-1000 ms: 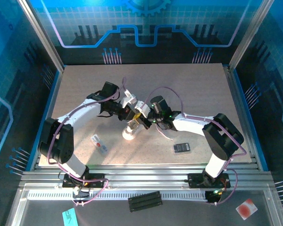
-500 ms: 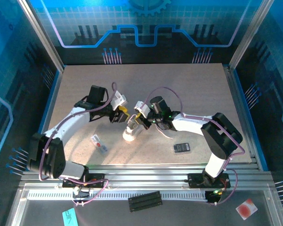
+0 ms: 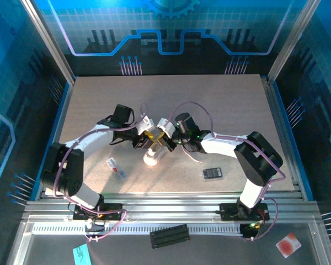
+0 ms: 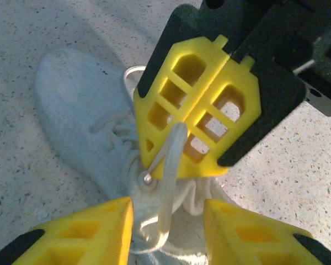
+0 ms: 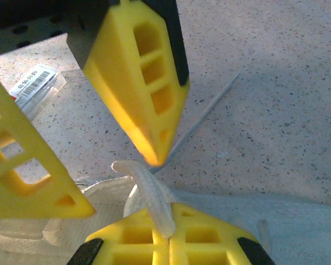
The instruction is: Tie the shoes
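Note:
The shoe (image 3: 151, 158), a small white sneaker, lies mid-table with both grippers meeting over its laces. My right gripper (image 3: 164, 134) is shut on a white lace (image 5: 154, 201) that rises from the shoe (image 5: 298, 215) into its pinched yellow fingertips (image 5: 209, 240). In the left wrist view that lace (image 4: 171, 160) hangs from the shut right gripper (image 4: 201, 107) down to an eyelet of the shoe (image 4: 71, 99). My left gripper (image 4: 168, 232) stands open straddling the lace, its fingers (image 4: 83, 234) apart and not pinching it. The left gripper (image 3: 149, 136) sits just left of the right one.
A small white barcode tag (image 3: 116, 168) lies left of the shoe and also appears in the right wrist view as the tag (image 5: 36, 83). A flat black rectangle (image 3: 212, 173) lies to the right front. A loose lace end (image 5: 209, 116) trails across the speckled table.
My left gripper opened, drew back to the left, then came back over the shoe with its jaws apart. The right gripper held still, shut on the lace.

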